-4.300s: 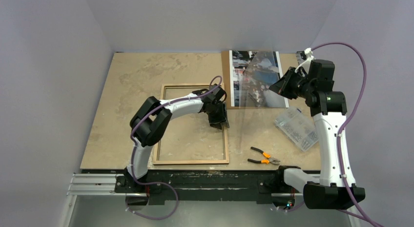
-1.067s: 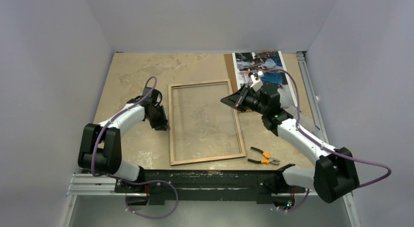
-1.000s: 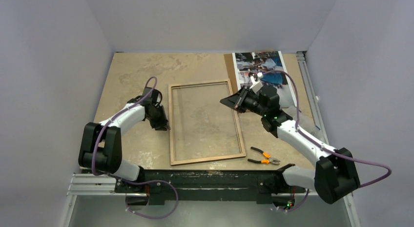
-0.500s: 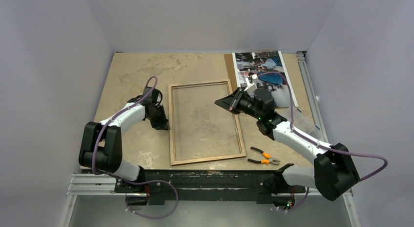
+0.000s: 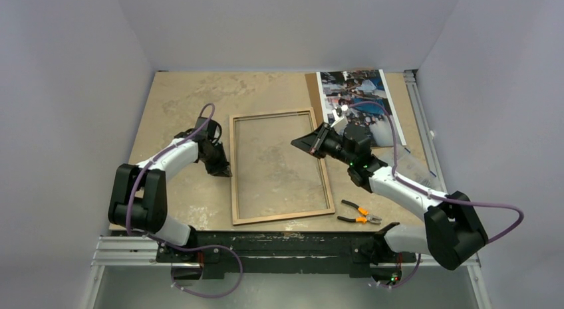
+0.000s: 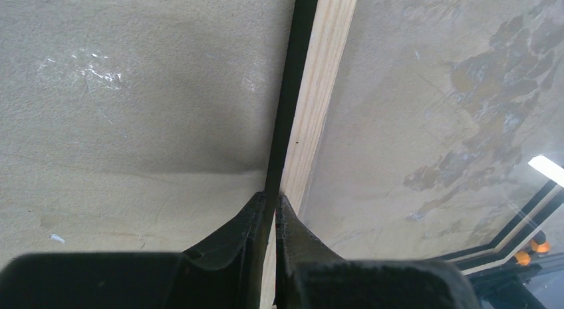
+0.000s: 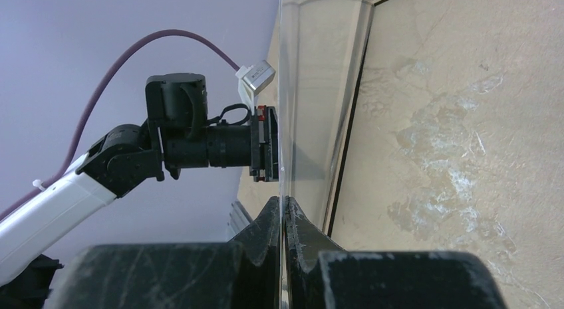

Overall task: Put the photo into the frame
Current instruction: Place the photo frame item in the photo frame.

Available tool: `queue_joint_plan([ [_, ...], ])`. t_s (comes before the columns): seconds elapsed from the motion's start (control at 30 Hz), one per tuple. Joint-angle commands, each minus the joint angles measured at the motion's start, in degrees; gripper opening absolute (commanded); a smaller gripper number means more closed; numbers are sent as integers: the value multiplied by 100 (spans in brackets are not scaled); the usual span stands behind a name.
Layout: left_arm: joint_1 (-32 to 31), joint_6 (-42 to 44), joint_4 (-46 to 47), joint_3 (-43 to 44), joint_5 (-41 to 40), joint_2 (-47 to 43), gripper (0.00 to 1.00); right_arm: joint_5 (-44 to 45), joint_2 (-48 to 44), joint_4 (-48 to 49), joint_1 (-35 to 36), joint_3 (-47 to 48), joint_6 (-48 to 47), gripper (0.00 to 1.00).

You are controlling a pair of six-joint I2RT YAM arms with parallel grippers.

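The frame (image 5: 232, 183) lies flat mid-table with its light wood back up. My left gripper (image 5: 223, 171) is shut on its left rail (image 6: 326, 70); the left wrist view shows the fingertips (image 6: 269, 201) pinching the rail's black outer edge. My right gripper (image 5: 304, 142) hovers over the frame's right rail, shut on the clear pane (image 7: 319, 70), which runs edge-on from the jaws (image 7: 284, 201) toward the left arm. The photo (image 5: 356, 100), a street scene, lies face up at the back right.
A brown backing board (image 5: 314, 90) lies under the photo's left side. Orange-handled pliers (image 5: 359, 212) rest near the front edge, right of the frame. A clear plastic box (image 5: 416, 166) sits behind the right arm. Metal rails run along the table's right edge.
My right gripper has carried the pane leftward over the frame's right rail. My left gripper has moved leftward and closed on the left rail.
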Motion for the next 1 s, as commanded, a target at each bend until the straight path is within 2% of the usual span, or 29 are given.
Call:
queue_joint_plan([
  [0.0, 17, 87, -36, 88, -348, 139, 8, 118, -56, 255, 47, 3, 87, 0],
  [0.3, 17, 113, -49, 100, -344, 150, 7, 189, -111, 177, 49, -348, 181, 0],
  [0.53, 18, 112, -44, 98, -347, 153, 7, 211, -164, -269, 45, -291, -42, 0],
  [0.97, 17, 110, -51, 107, -359, 160, 7, -891, 208, 8, 52, 118, -804, 0],
])
